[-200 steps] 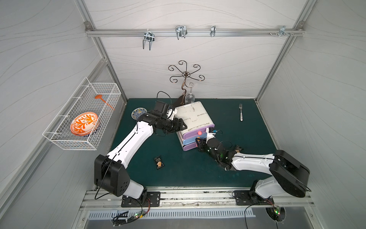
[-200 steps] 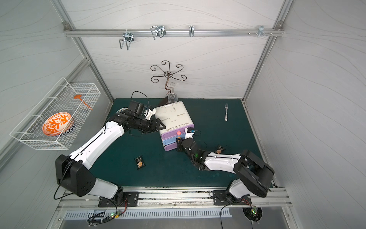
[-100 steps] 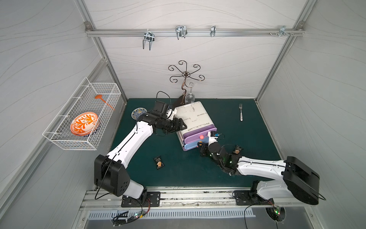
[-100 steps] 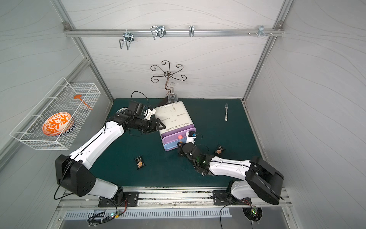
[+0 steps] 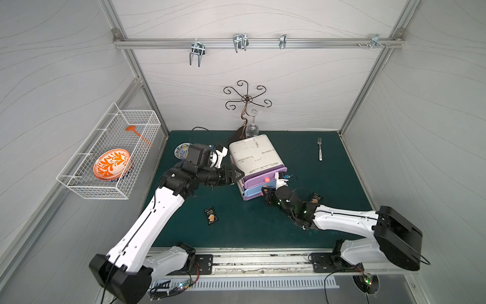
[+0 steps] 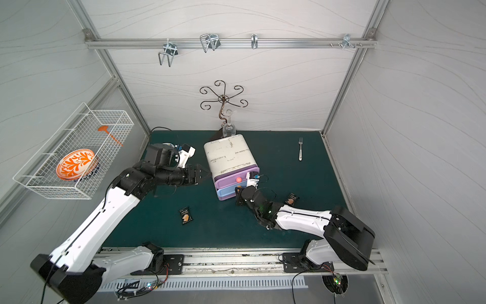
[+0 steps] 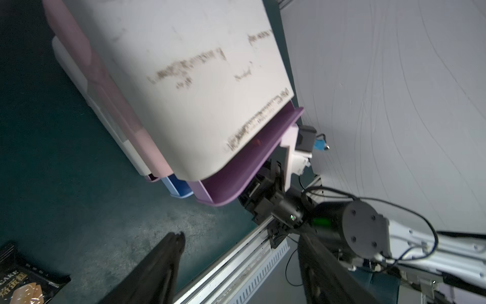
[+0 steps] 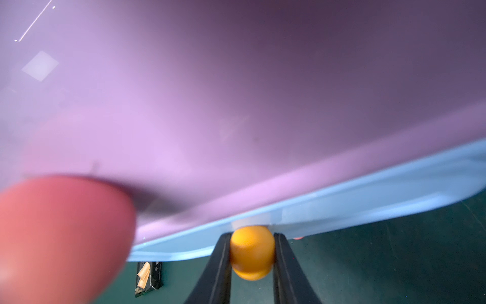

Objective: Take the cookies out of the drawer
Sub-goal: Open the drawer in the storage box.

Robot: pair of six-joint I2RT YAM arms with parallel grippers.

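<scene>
On the green mat (image 5: 263, 231) stands the drawer unit (image 5: 253, 155); its blue drawer (image 8: 368, 194) should slide toward the front rail (image 5: 263, 265). Beside the unit's flank the left gripper (image 7: 238, 238) gapes empty. Nearer, the right gripper (image 8: 252, 237) pinches the orange knob (image 8: 252, 252). Two cookies lie out: a black packet (image 7: 23, 279) printed "CAKE" and a second black packet (image 5: 315, 198); others are unseen.

Lab test cell, aluminium frame (image 5: 315, 43), white panel walls (image 5: 289, 84), green mat (image 5: 263, 231)

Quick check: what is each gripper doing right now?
Left gripper: open, holding nothing, beside the drawer unit.
Right gripper: shut on the orange knob of the blue drawer.
</scene>
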